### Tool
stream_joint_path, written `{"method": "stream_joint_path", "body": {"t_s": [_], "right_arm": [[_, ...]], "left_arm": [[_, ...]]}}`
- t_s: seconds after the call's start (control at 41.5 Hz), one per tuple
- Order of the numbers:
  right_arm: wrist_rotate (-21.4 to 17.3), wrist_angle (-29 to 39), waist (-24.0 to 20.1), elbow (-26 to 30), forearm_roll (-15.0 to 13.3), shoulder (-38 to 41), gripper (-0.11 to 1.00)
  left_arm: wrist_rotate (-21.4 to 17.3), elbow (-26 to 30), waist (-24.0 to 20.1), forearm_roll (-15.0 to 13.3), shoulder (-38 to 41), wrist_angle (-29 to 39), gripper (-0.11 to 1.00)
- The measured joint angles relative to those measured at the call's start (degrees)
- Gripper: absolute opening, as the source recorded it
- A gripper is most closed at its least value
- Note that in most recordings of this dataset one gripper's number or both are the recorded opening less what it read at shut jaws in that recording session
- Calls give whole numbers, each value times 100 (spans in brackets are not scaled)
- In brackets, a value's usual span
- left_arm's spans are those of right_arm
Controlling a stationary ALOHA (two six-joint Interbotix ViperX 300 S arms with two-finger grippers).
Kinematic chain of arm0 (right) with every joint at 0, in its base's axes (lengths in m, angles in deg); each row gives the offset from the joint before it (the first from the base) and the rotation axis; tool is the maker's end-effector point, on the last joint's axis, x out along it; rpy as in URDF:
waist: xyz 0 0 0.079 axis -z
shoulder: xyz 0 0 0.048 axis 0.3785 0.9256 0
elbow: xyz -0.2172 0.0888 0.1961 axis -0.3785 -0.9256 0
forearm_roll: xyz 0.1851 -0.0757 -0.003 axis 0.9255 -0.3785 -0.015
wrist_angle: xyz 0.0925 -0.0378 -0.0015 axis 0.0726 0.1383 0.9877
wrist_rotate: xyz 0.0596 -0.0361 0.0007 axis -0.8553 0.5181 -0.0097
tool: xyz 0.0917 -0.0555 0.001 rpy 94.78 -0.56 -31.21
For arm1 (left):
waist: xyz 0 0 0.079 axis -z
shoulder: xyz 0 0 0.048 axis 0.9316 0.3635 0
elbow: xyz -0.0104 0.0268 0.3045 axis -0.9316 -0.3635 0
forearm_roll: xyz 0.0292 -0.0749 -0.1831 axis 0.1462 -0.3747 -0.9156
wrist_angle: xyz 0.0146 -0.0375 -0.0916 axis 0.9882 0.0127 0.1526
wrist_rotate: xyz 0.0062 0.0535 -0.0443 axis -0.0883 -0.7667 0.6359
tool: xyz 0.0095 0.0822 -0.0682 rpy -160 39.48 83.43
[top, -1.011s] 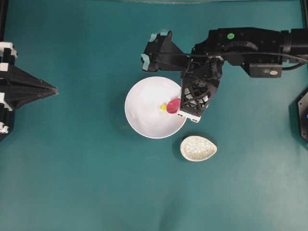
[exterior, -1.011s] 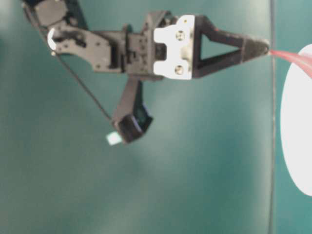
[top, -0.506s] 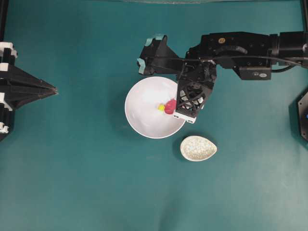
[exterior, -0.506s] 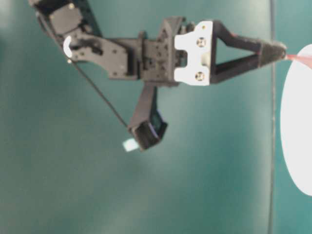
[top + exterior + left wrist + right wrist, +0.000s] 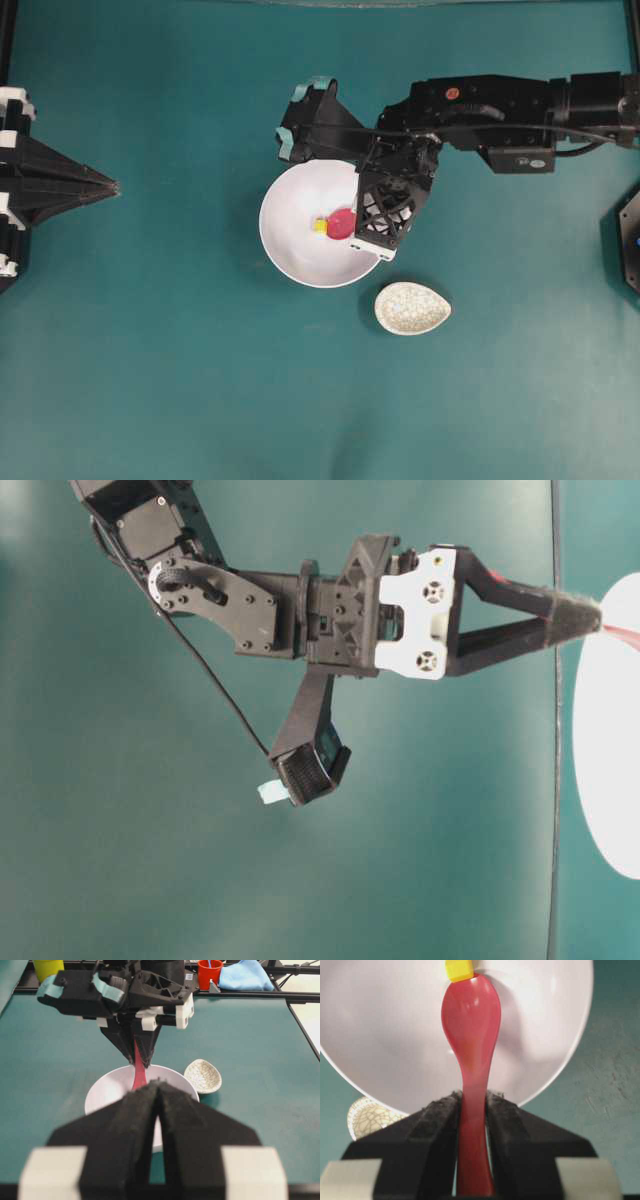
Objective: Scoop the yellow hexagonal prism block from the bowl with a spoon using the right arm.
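The white bowl (image 5: 290,240) sits mid-table. In it lies the yellow hexagonal prism block (image 5: 319,225), touching the front tip of the pink-red spoon (image 5: 342,222) and not inside the scoop. My right gripper (image 5: 360,226) hangs over the bowl's right rim, shut on the spoon's handle. The right wrist view shows the spoon (image 5: 471,1020) running from the gripper (image 5: 472,1096) out to the block (image 5: 459,970) across the bowl (image 5: 385,1035). My left gripper (image 5: 112,186) rests at the far left, shut and empty, pointing at the bowl (image 5: 105,1095).
A small speckled egg-shaped dish (image 5: 412,307) lies just below and right of the bowl. Behind the table stand a red cup (image 5: 209,972), a blue cloth (image 5: 245,975) and a yellow-green cup (image 5: 48,967). A black fixture (image 5: 630,235) sits at the right edge.
My right gripper has moved left over the bowl with the spoon. The yellow block has slid left ahead of the scoop's tip. The left arm has stayed put.
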Motion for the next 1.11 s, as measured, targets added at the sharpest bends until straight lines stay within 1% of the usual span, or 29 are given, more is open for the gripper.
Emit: {"method": "stream_joint_path", "body": {"t_s": [0.433, 1.107], "right_arm": [[0, -677, -18, 0, 0, 9, 23], [0, -1195, -35, 0, 97, 0, 23]], "left_arm": [[0, 0, 0, 0, 0, 9, 2], [0, 0, 0, 9, 0, 9, 2]]}}
